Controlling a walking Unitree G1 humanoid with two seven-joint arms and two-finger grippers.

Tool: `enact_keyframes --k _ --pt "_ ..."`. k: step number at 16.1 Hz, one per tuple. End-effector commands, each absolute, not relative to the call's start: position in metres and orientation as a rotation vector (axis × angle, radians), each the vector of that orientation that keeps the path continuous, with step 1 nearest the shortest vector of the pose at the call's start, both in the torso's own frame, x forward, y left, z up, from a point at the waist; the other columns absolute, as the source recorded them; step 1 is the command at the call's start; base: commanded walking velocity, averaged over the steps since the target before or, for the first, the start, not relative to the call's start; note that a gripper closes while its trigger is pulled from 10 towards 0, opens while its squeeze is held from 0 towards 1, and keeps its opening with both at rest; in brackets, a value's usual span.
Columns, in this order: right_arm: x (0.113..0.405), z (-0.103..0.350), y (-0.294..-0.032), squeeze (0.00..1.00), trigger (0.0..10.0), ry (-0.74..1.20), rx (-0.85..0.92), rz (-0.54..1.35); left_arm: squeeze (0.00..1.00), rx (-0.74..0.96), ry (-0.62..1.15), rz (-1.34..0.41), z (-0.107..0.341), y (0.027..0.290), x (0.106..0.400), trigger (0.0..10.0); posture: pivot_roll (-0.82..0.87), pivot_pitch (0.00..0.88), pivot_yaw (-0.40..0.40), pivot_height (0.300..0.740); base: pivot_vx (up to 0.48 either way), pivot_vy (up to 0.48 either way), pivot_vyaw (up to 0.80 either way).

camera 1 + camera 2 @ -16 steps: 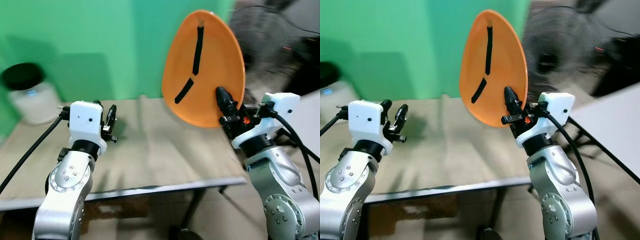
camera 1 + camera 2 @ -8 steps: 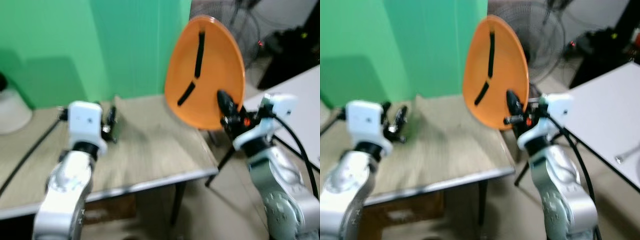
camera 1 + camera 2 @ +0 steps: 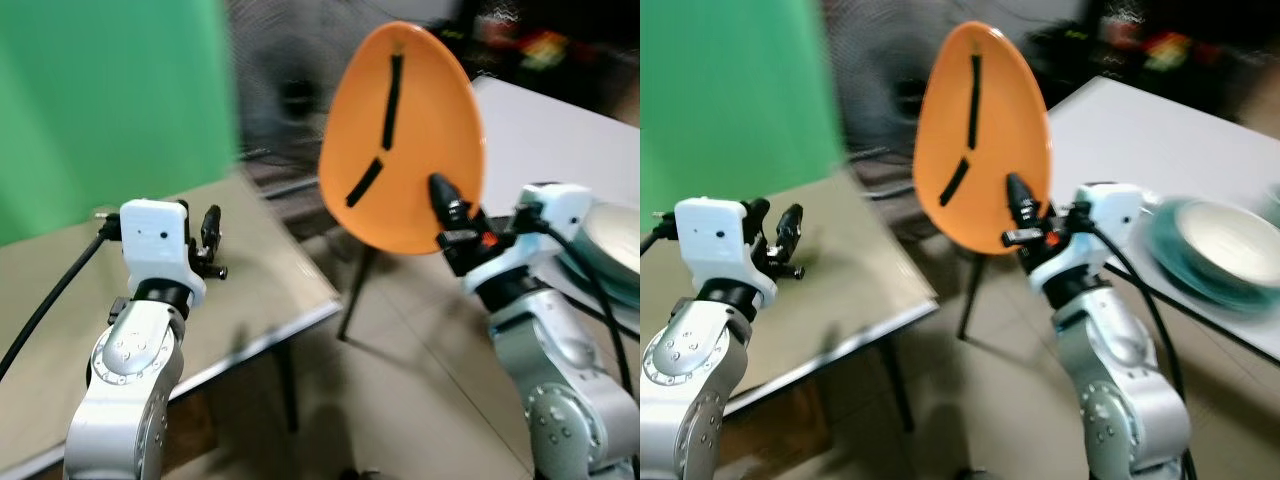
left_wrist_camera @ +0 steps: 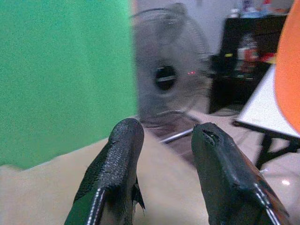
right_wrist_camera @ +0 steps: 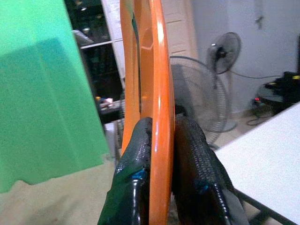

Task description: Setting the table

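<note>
Green backdrop (image 3: 100,100) fills the upper left of the head views; a standing fan (image 3: 290,95) sits at upper centre, blurred. A tan surface (image 3: 250,250) runs along the lower left, a white surface (image 3: 1140,130) at upper right.

Right hand (image 3: 1018,215) is clamped on the lower rim of the orange plate (image 3: 405,130), holding it upright, on edge, at centre frame. The right wrist view confirms it: both fingers (image 5: 136,178) pinch the rim (image 5: 157,93) from either side. The plate hangs in the air over the floor gap between the two surfaces, touching neither.

Left hand (image 3: 208,240) hovers over the tan surface at left centre, fingers parted and holding nothing; the left wrist view shows a clear gap between the fingertips (image 4: 124,140).

Progress, as a judgement: early to mid. The plate is picked up and in transit, not yet set down. A teal-rimmed dish stack (image 3: 1210,250) already sits on the white surface at the right edge, which is probably the destination. Left to do: reach that surface, tilt the plate flat, place it, release.

Markings: two black tape-like strips (image 3: 393,90) on the plate face, no text. No readable brand or label anywhere; background too blurred.
</note>
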State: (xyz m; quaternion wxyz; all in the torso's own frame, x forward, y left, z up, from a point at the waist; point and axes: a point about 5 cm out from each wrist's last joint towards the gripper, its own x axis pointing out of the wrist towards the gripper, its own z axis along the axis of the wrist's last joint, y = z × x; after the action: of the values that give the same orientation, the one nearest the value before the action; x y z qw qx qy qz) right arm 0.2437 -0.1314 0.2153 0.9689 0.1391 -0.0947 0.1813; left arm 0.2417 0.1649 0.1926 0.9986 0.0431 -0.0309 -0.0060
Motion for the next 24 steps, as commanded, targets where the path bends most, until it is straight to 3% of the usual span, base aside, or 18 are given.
enact_keyframes --k 1,4,19,24 --pt "0.243 0.222 -0.134 0.00 10.0 -0.232 0.257 0.344 0.00 0.081 -0.070 -0.010 0.193 0.165 0.242 10.0 -0.07 0.015 -0.019 0.740 0.000 0.000 -0.80" --pt "0.248 0.223 -0.139 0.00 10.0 -0.234 0.257 0.279 0.00 0.095 -0.066 -0.032 0.191 0.162 0.243 10.0 -0.07 0.012 -0.021 0.740 0.000 -0.092 -0.80" --pt "0.250 0.212 -0.142 0.00 10.0 -0.168 0.312 0.221 0.00 0.141 -0.078 -0.082 0.191 0.156 0.247 10.0 -0.08 0.009 -0.009 0.740 0.000 -0.397 -0.80" --pt "0.260 0.207 -0.146 0.00 10.0 -0.103 0.248 0.217 0.00 0.107 -0.092 -0.073 0.190 0.156 0.247 10.0 -0.08 0.000 -0.011 0.740 0.000 0.000 -0.30"
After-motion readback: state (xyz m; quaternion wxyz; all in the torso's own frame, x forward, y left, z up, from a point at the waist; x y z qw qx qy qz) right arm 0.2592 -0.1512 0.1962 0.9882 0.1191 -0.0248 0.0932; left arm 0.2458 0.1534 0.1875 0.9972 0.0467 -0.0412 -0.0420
